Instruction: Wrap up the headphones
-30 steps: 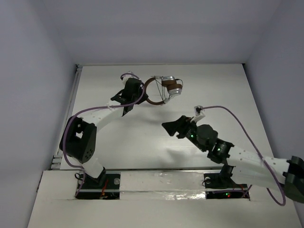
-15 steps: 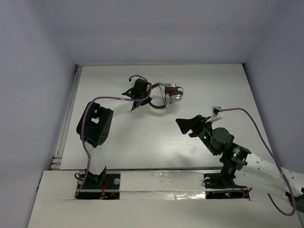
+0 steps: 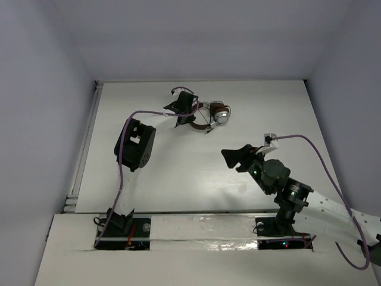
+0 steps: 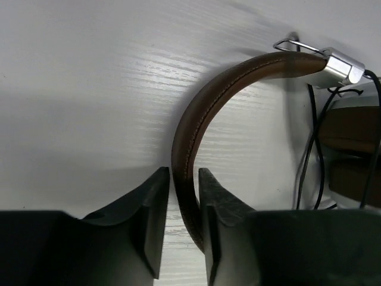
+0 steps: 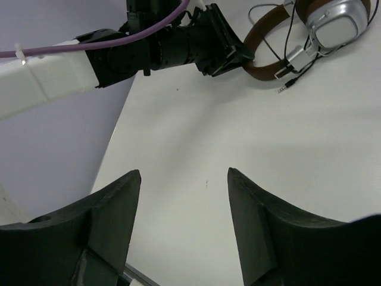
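One pair of headphones (image 4: 189, 122), brown band loose between the two fingers of the left gripper (image 4: 183, 174). Two fingers of the right gripper (image 5: 183, 173) spread wide, well apart from it.

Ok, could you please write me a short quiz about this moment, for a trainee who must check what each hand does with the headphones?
1. True or false: the cable plug lies on the table, free of both hands.
2. Which part of the headphones lies loose between the left hand's fingers? A) a silver earcup B) the brown headband C) the cable
3. In one word: is the right hand open or shut?
Key: 1 true; 2 B; 3 open.
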You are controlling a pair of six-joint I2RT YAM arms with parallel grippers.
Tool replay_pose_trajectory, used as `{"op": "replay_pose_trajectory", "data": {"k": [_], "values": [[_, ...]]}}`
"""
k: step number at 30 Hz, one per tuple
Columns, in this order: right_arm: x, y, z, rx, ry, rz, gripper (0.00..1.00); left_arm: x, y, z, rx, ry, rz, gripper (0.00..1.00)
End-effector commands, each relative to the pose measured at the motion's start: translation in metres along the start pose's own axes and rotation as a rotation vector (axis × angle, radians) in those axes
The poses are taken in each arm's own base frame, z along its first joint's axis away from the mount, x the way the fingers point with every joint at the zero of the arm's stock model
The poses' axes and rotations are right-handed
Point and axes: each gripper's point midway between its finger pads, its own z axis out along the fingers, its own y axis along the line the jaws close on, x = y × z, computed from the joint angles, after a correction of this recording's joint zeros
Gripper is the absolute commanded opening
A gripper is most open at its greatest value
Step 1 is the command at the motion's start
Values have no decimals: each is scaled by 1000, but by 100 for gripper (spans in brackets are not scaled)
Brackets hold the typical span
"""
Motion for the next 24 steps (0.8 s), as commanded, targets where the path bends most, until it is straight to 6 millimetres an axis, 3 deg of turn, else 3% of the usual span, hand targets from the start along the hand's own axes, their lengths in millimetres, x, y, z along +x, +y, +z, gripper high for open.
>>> {"op": "replay_pose_trajectory", "data": {"k": [1,4,7,10,11,12,14,16,17,19,20,22,23,24], "values": [[-36,14,-9,-9,-88,17,65,-25,-13,-13,29,-51,21,25],[-51,16,-16,-4,-118,9,48,-28,-13,-27,47,-67,26,40],[-71,18,-27,9,-152,-1,31,-45,-14,-56,71,-134,14,57],[-95,21,-40,15,-199,-11,17,-63,-8,-95,78,-204,-5,69],[-101,21,-43,18,-213,-13,13,-73,-9,-119,111,-253,-26,72],[-111,19,-50,29,-235,-19,7,-74,-13,-132,137,-269,-27,80],[-130,21,-62,32,-271,-13,5,-76,-7,-164,174,-300,-44,84],[-149,20,-75,39,-316,-5,4,-70,-6,-186,210,-312,-50,90],[-165,20,-88,43,-350,8,5,-67,0,-206,249,-331,-59,99],[-180,18,-101,45,-385,24,8,-63,-1,-232,312,-350,-62,99],[-193,20,-111,37,-410,40,11,-63,1,-259,368,-379,-71,99],[-206,15,-126,46,-443,39,31,-65,5,-288,414,-414,-71,99],[-212,13,-132,53,-455,43,41,-67,9,-316,459,-443,-72,99],[-219,9,-140,70,-464,45,56,-68,12,-330,470,-463,-69,99]]}}
